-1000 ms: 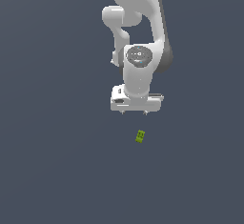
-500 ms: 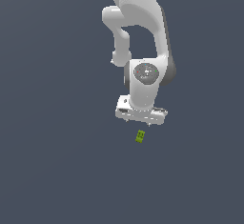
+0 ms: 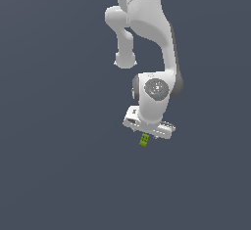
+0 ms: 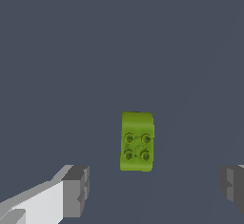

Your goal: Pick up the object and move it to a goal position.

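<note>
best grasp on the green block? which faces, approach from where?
Probably top-down, closing on the two long side faces of the block. In the wrist view it lies flat, studded face up, its narrow width running across the gap between the open fingers, so it should fit. The gripper hangs close above it; a fairly straight descent looks enough.

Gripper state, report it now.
Gripper: open, holding nothing; its fingers stand wide apart with the yellow-green block between and ahead of them, untouched.
</note>
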`<state>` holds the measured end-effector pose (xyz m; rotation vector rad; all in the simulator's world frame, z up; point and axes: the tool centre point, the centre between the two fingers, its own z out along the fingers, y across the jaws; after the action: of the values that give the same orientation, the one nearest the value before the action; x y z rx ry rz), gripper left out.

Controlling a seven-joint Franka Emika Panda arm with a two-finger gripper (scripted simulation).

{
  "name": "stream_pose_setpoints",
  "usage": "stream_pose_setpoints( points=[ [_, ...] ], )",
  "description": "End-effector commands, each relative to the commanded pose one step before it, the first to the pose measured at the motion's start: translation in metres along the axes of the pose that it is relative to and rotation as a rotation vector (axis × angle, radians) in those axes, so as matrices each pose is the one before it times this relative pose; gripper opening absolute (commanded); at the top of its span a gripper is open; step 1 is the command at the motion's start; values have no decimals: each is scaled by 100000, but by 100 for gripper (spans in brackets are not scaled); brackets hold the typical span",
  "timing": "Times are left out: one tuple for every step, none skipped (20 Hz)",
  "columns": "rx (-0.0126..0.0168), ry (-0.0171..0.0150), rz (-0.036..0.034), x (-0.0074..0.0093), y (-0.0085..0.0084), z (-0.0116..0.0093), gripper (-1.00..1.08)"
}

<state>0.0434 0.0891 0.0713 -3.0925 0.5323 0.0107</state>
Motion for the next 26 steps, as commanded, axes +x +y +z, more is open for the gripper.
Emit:
stream_pose_setpoints(
  points=[
    [-124, 465, 2066, 206, -297, 497, 100],
    [-38, 97, 497, 37, -81, 137, 100],
    [-29, 76, 388, 29, -62, 107, 100],
    [-21, 55, 279, 21, -43, 76, 100],
    [-12, 33, 165, 12, -27, 46, 100],
    [-5, 13, 68, 8, -2, 14, 100],
    [-2, -146, -418, -68, 31, -50, 100],
    [0, 0, 0, -1, -2, 37, 100],
    [0, 0, 0, -3, -5, 111, 100],
    [0, 0, 0, -6, -8, 184, 100],
    [1, 22, 65, 11, 27, 244, 100],
    [0, 0, 0, -12, -13, 329, 100],
    [0, 0, 0, -16, -16, 401, 100],
    [1, 22, 65, 0, 21, 458, 100],
    [1, 22, 65, -4, 19, 526, 100],
    [0, 0, 0, -29, -21, 599, 100],
    [1, 31, 93, 3, 34, 537, 100],
    [0, 0, 0, -20, -18, 475, 100],
    [1, 22, 65, 9, 20, 383, 100],
    [0, 0, 0, -2, -18, 316, 100],
    [0, 0, 0, 9, -19, 236, 100],
    [1, 23, 65, 41, 17, 143, 100],
    [0, 0, 0, 30, -22, 79, 100],
    [0, 0, 0, 34, -19, 11, 100],
    [0, 0, 0, 14, -7, -9, 100],
    [0, 0, 0, 0, 0, 0, -100]
  ],
)
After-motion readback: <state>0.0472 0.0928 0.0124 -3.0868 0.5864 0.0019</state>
